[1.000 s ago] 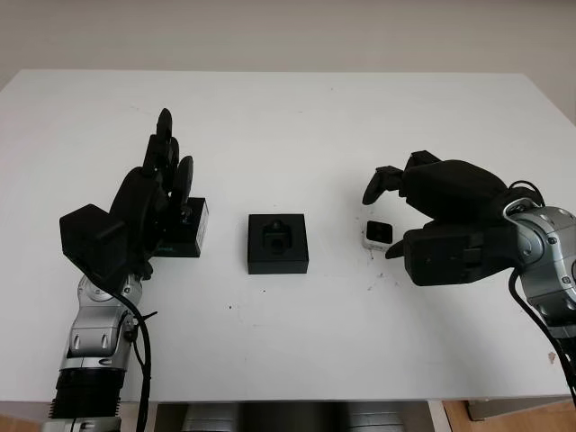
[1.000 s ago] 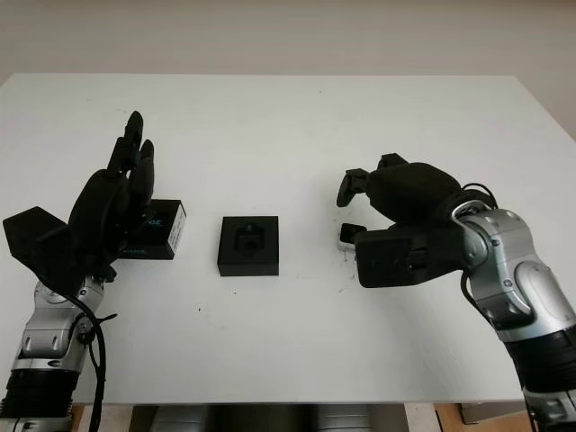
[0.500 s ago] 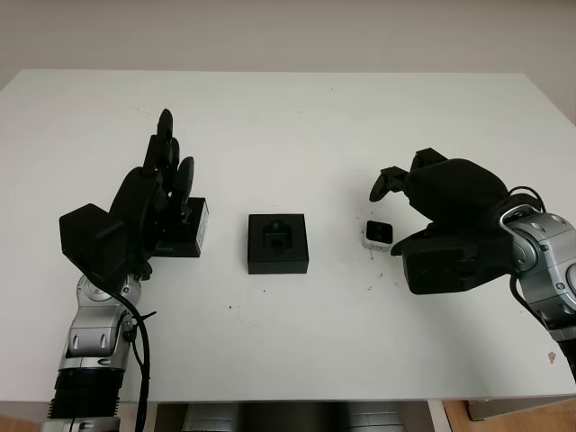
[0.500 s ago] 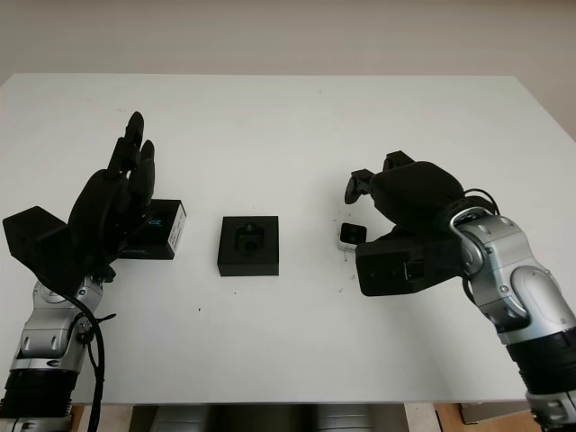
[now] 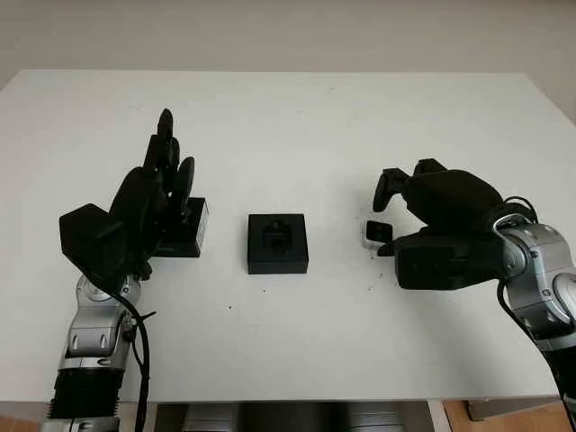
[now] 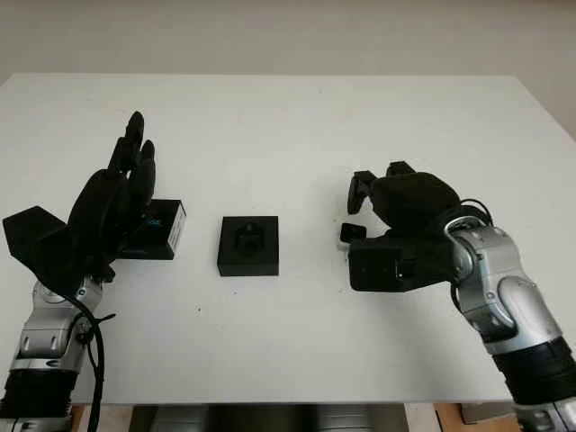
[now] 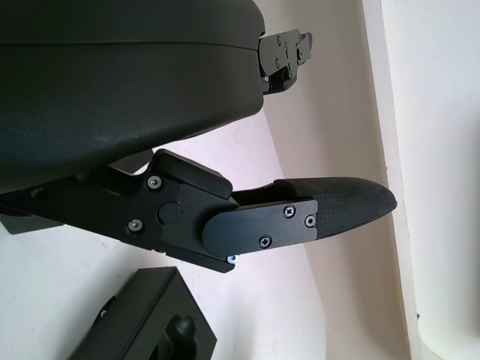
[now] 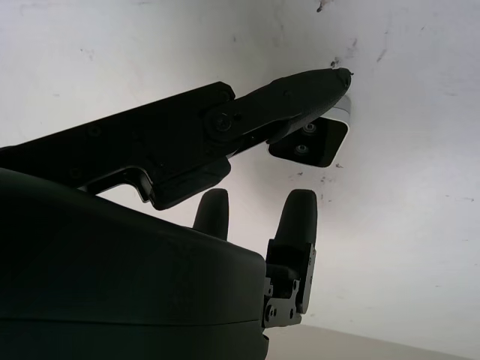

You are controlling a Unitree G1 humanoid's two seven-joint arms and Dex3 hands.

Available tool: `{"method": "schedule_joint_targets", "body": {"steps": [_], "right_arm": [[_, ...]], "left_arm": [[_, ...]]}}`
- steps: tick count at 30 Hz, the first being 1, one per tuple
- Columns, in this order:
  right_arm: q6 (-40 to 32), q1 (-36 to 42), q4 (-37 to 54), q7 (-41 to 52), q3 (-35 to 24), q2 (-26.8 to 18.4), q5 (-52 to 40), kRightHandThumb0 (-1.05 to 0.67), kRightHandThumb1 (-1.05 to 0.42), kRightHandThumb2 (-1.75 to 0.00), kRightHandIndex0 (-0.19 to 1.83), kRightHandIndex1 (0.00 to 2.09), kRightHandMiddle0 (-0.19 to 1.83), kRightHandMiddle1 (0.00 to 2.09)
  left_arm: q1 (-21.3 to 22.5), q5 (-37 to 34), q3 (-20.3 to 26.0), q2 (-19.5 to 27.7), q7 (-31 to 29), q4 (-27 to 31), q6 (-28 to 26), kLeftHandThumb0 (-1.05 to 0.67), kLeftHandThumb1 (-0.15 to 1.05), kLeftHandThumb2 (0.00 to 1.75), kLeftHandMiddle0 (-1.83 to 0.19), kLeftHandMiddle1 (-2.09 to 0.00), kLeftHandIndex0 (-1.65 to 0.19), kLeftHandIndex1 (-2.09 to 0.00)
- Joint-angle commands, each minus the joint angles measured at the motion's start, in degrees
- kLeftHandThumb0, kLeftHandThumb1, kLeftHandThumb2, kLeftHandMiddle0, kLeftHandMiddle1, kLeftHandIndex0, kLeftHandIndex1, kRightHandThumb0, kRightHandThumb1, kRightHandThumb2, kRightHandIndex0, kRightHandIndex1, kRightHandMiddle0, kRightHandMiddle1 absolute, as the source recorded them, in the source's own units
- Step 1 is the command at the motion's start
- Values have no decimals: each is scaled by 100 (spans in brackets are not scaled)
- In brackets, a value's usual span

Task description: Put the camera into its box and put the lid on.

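One white table (image 5: 297,126) carries one camera (image 5: 375,234), one open black box (image 5: 277,243) and one black lid (image 5: 184,229). The camera lies right of the box, well apart from it. The right hand (image 5: 409,211) arches over the camera: thumb tip touching its near edge, two fingers (image 8: 296,217) poised beyond, grip not closed. The left hand (image 5: 157,184), released and empty, stands over the lid, left of the box.

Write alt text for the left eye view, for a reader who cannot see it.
On a white table, the robot's right hand arches over a small white camera, not yet gripping it. The open black box sits at the centre, and the open left hand is raised in front of the lid lying left of the box.
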State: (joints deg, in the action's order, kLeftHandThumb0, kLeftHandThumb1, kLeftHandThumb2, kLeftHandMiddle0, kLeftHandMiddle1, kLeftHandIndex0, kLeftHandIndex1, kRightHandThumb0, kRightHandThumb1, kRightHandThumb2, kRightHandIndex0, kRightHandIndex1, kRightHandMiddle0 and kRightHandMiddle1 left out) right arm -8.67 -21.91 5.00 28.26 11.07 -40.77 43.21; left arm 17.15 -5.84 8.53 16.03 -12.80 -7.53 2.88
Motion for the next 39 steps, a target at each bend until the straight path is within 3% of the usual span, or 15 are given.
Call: {"method": "schedule_joint_targets", "body": {"steps": [1, 4, 5, 9, 20, 24, 28, 32, 33, 34, 37, 39], "right_arm": [[63, 86, 136, -95, -7, -16, 53, -79, -100, -5, -17, 185, -12, 163], [-76, 149, 217, 21, -18, 21, 32, -79, -100, -6, -19, 183, -12, 161], [-119, 166, 244, 51, -24, 38, 21, -78, -100, -5, -17, 172, -5, 139], [-61, 229, 262, -37, -3, 35, 49, -75, -99, -5, -9, 152, 13, 98], [-116, 215, 165, -146, 154, 65, 373, -75, -98, -5, -11, 156, 26, 73], [-86, 175, 71, -224, 189, 75, 419, -76, -98, -5, -14, 165, 22, 86], [-86, 136, -9, -210, 213, 68, 450, -76, -98, -5, -16, 172, 24, 85], [101, 102, -180, -331, 254, -11, 535, -75, -99, -5, -4, 157, 20, 96], [88, 96, -204, -313, 246, 2, 540, -75, -99, -5, -5, 161, 8, 125], [49, 88, -224, -273, 232, 26, 529, -75, -99, -5, -7, 160, 2, 136], [52, 86, -243, -265, 222, 31, 533, -73, -99, -5, 0, 144, 11, 114], [74, 84, -264, -280, 225, 23, 536, -72, -99, -5, 3, 149, 12, 116]], "left_arm": [[30, 11, 37, 69, 9, 30, 42, -84, 105, 57, 19, 0, 19, 0], [49, 10, 30, 69, -14, 19, 18, -84, 105, 57, 19, 0, 19, 0], [54, 0, 28, 69, -31, 8, 31, -84, 105, 57, 19, 0, 19, 0], [46, -54, 45, 33, -70, -15, 77, -82, 105, 55, 19, 0, 19, 0], [6, -28, 59, 16, -11, 17, 50, -83, 105, 54, 19, 0, 19, 0], [9, -71, 69, 2, -33, -1, 53, -83, 105, 52, 19, 0, 19, 0], [11, -124, 75, -12, -54, -19, 100, -83, 105, 51, 19, 0, 19, 0], [-19, -83, 60, 21, -45, 29, 47, -83, 105, 52, 19, 0, 19, 0], [-19, -89, 61, 21, -53, 26, 53, -83, 105, 52, 19, 0, 19, 0], [-19, -93, 64, 20, -53, 25, 52, -83, 105, 52, 19, 0, 19, 0], [-27, -88, 69, 18, -43, 27, 58, -83, 105, 52, 19, 0, 19, 0], [-38, -96, 71, 20, -47, 48, 35, -83, 105, 52, 19, 0, 19, 0]]}}
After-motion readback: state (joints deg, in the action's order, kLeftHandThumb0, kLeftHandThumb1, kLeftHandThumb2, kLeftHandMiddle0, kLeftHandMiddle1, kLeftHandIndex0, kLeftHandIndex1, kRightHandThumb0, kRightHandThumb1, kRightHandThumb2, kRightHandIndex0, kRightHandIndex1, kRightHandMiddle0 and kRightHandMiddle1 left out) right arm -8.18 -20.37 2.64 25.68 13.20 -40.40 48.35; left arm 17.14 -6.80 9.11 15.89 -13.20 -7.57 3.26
